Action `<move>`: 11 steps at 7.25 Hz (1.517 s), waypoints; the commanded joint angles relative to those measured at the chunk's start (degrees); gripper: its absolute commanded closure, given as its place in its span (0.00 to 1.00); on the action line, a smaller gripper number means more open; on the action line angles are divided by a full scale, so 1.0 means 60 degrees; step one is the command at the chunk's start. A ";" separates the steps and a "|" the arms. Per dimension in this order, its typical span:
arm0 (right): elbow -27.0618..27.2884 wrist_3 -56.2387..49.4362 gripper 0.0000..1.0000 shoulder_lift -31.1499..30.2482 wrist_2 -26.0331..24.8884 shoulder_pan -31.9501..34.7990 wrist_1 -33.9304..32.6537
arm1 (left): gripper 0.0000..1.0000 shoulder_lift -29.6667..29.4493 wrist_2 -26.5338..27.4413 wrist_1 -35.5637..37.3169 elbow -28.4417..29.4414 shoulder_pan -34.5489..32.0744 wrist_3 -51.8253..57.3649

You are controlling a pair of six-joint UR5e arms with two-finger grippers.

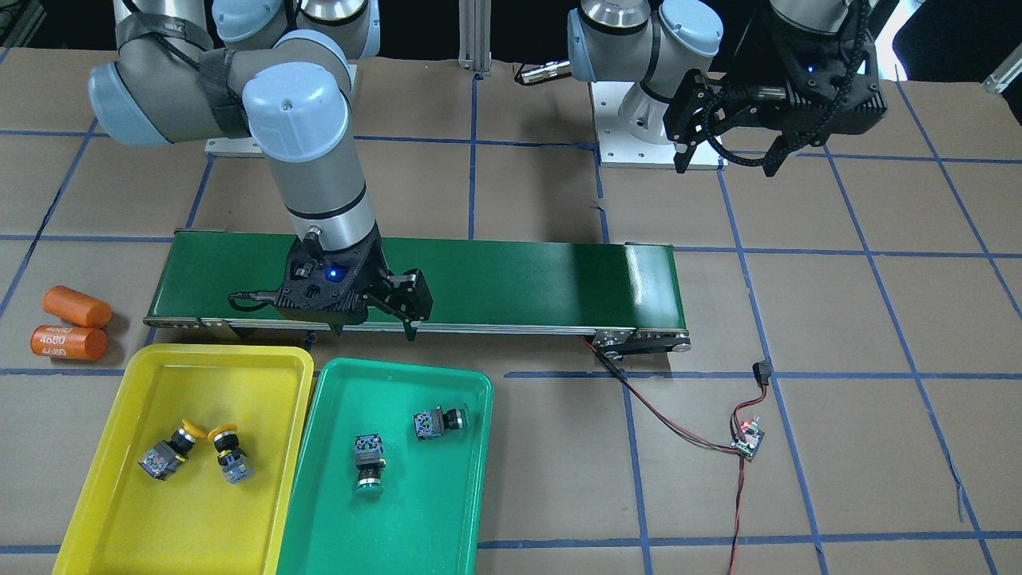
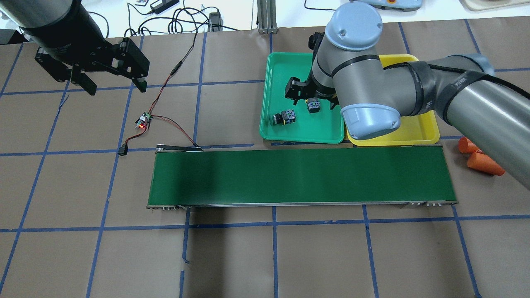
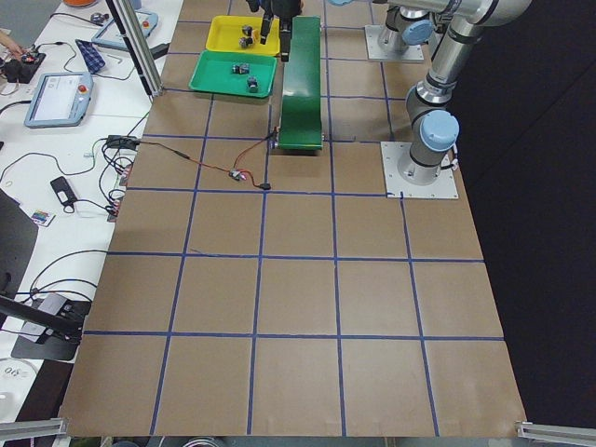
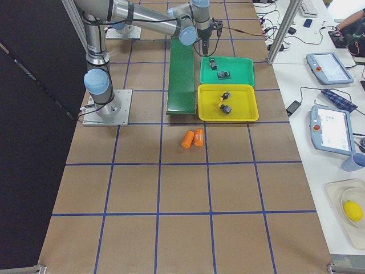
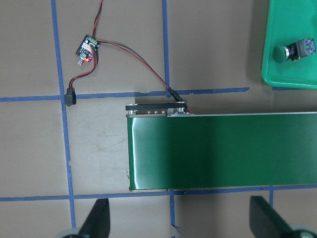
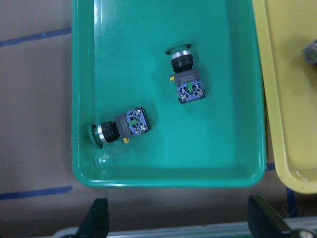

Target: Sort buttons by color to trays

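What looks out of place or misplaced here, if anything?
Nothing stands out. Both yellow-capped buttons lie on their sides in the yellow tray, both green-capped buttons in the green tray. The two orange cylinders sit beside the yellow tray, outside it. Left gripper and right gripper are open, holding nothing.

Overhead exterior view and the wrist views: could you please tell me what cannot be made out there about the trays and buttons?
Overhead exterior: the right arm covers most of the yellow tray, hiding both yellow-capped buttons.
Right wrist-mounted: the right edge cuts off the yellow tray; only a grey sliver of one button shows.
Left wrist-mounted: the edges cut off the green tray; only one green-capped button shows.
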 commanded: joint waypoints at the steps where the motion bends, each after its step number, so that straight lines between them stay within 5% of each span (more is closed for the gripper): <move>1: -0.0099 -0.0072 0.00 -0.0578 0.0045 -0.0421 0.2291 | 0.00 0.0086 -0.0020 -0.0005 -0.0048 -0.0029 -0.0078; 6: -0.0289 -0.0450 0.00 -0.2893 -0.0364 -0.1683 0.5238 | 0.00 0.0117 -0.0020 -0.0005 -0.0034 -0.0044 0.0040; 11: -0.0187 -0.1478 0.00 -0.3335 -0.0235 -0.1713 0.4937 | 0.00 0.0116 -0.0035 0.0010 -0.0019 -0.0044 0.0054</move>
